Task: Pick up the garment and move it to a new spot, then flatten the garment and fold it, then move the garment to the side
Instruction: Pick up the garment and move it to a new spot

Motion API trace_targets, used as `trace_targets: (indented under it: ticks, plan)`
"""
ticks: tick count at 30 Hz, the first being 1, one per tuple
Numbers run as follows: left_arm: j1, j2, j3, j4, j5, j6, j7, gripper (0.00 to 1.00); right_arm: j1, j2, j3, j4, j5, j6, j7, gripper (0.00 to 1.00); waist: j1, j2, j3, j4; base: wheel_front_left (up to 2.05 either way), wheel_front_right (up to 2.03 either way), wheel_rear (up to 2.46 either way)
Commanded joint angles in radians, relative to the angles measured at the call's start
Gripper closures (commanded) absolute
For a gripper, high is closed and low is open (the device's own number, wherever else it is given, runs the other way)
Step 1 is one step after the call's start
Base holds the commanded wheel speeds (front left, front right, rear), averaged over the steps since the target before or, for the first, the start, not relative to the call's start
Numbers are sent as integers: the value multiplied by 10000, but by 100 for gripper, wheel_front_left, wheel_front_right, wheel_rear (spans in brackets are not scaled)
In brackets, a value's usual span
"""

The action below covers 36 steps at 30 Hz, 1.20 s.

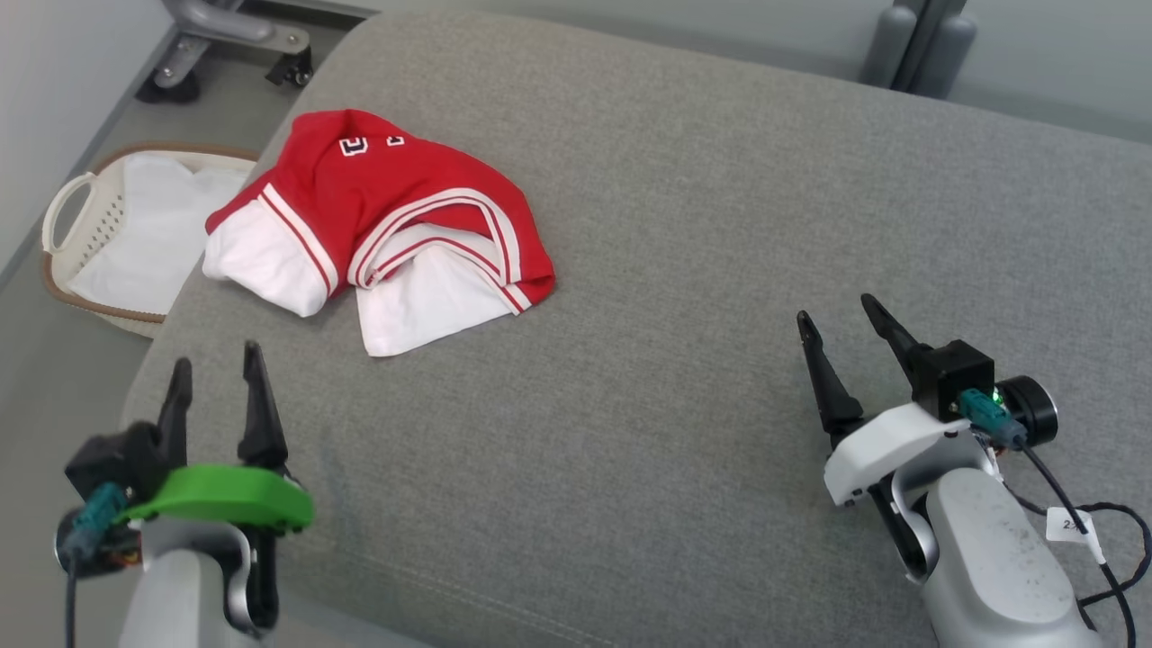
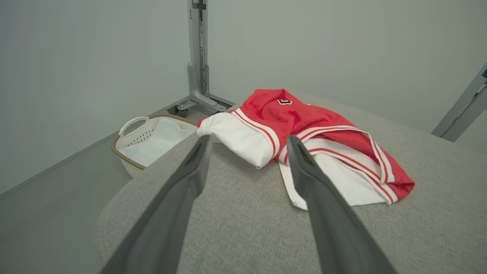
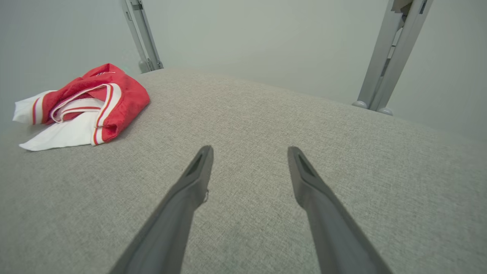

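Observation:
The garment (image 1: 378,225) is a red and white jersey with striped trim, lying crumpled on the far left part of the grey cushioned surface (image 1: 684,270). My left gripper (image 1: 216,360) hovers open near the front left edge, a short way in front of the garment (image 2: 304,144), with nothing between its fingers. At the front right, my right gripper (image 1: 835,308) is open too and empty, well away from the garment (image 3: 83,102), which sits at the far left of the right wrist view.
A white laundry basket (image 1: 76,202) with a brown rim and white cloth inside stands on the floor to the left of the surface. A wheeled metal stand base (image 1: 225,40) is behind it. Grey posts (image 1: 918,45) rise beyond the far edge.

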Motion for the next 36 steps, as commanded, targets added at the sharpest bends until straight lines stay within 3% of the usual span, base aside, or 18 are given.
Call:
trace_targets:
  ticks: [1,12,20,28,36]
  plan:
    - [-552,273,3,162,-29,-59,-4,0,-196,-58,-61,-65,-125,-15,-36,0,0,0,765,-365,0,0,0]
    - [-3704,2553,-2702,1726,-2091,-78,12,0,-1056,-66,-136,-403,-579,-15,-36,0,0,0,2080,-1027,0,0,0]
    - [-5708,3867,-5174,3047,-4143,-71,1204,0,-1467,-62,-29,-644,-657,-15,-30,0,0,0,2813,-1661,0,0,0]
    - [-6457,4897,-6546,3536,-6287,-70,2913,0,-1814,-67,168,-918,-636,-15,-27,0,0,0,3349,-2237,0,0,0]
    - [-6581,5257,-7258,4309,-7630,-50,4377,0,-1883,-81,207,-1005,-640,-15,-16,0,0,0,3586,-2538,0,0,0]
